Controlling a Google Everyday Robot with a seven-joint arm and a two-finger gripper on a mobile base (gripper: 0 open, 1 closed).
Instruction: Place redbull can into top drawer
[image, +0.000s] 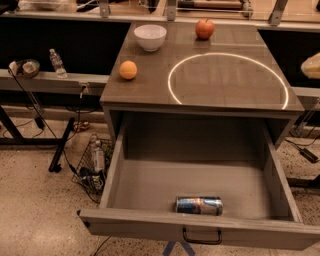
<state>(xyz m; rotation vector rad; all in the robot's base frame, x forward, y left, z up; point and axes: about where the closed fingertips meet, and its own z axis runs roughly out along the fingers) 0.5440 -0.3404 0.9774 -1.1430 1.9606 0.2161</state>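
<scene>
The redbull can (199, 205) lies on its side on the grey floor of the open top drawer (150, 187), close behind the front panel and in line with the black handle (201, 237). The drawer is pulled far out from under the counter. My gripper (312, 65) shows only as a pale shape at the right edge of the view, higher than the counter top and well away from the can and the drawer. Nothing shows in it.
On the counter (200, 92) stand a white bowl (150, 37), an orange (128, 70) and a red apple (204, 29), with a bright ring of light (172, 75) on the surface. A water bottle (57, 63) stands on a shelf at left. Cables and a wire basket (92, 162) lie on the floor.
</scene>
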